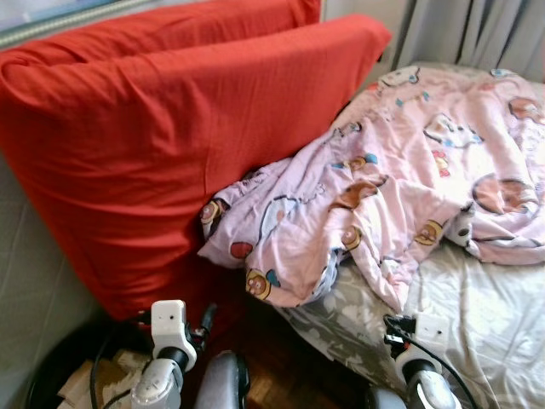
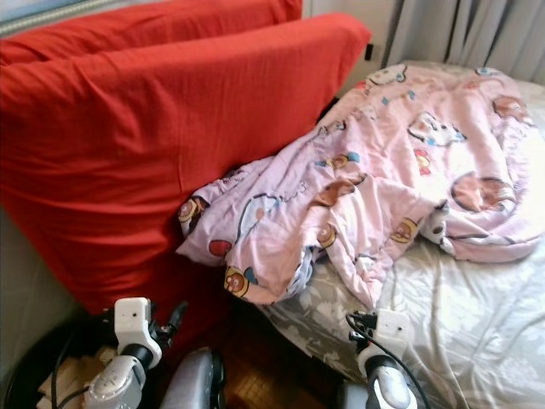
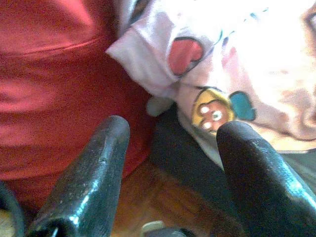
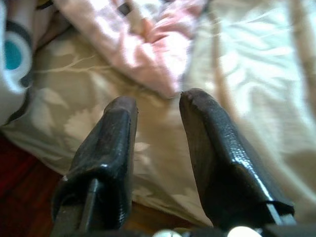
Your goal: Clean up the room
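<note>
A pink blanket (image 1: 400,179) printed with cartoon figures lies crumpled on the bed, and one corner (image 3: 197,74) hangs over the bed's near edge. Two big red cushions (image 1: 162,145) lean against the wall on the left, touching the blanket. My left gripper (image 3: 170,128) is open low over the floor, pointing at the hanging corner and the red cushion, with nothing between its fingers. On the other side my right gripper (image 4: 158,103) is open and empty just above the sheet's edge, a short way from a pink fold (image 4: 148,54).
The bed carries a grey sheet with a leaf pattern (image 1: 485,324). A dark wooden floor (image 1: 281,375) shows between bed and cushions. A black bin (image 1: 43,379) holding paper scraps stands at the lower left. Grey curtains (image 1: 477,30) hang behind the bed.
</note>
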